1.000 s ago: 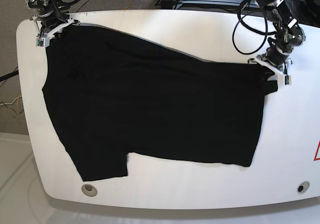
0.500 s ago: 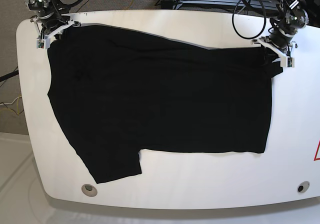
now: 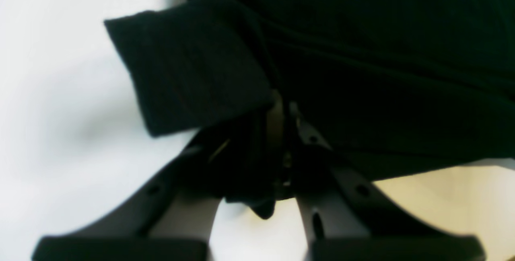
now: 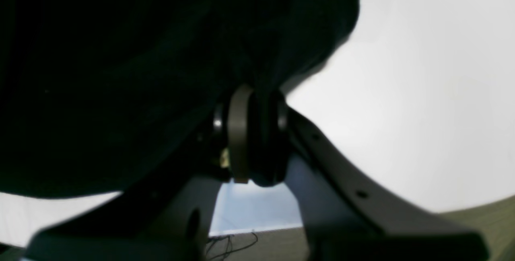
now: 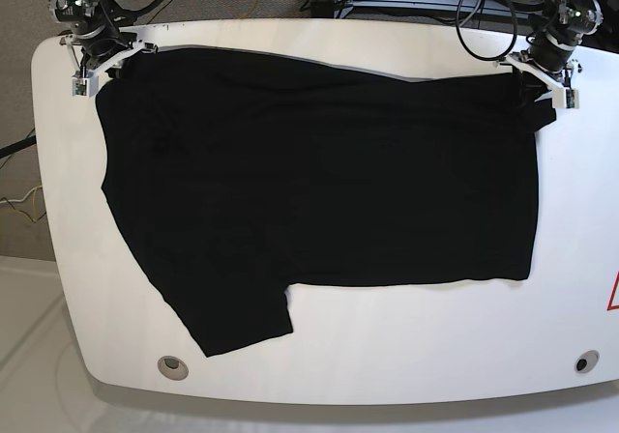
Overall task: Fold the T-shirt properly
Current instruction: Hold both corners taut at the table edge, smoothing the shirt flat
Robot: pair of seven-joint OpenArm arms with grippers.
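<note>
Shirt (image 5: 319,182) spread flat over most of table (image 5: 387,375), black, 1 sleeve sticking out toward near edge, well away from both grippers.

L gripper (image 5: 542,80): at far corner of table on base view's right, arm reaching in from behind table w/ cables looped above it. Jaws pinched tight on shirt corner; in L wrist view the 2 fingers (image 3: 277,112) meet w/ cloth clamped between, no gap. A small flap of cloth (image 3: 189,68) folds out just beside the fingertips, held up above white tabletop. Rest of shirt runs away from gripper across the table.

R gripper (image 5: 97,61): at opposite far corner, base view's left, arm also coming in from behind table edge. Jaws closed on shirt; R wrist view shows pads (image 4: 239,132) squeezed on a bunch of black cloth, fabric draping over and past the fingers. Bare table just beside it on 1 side.

Shirt's far edge is stretched between the 2 grippers, sagging a little mid-span.
</note>
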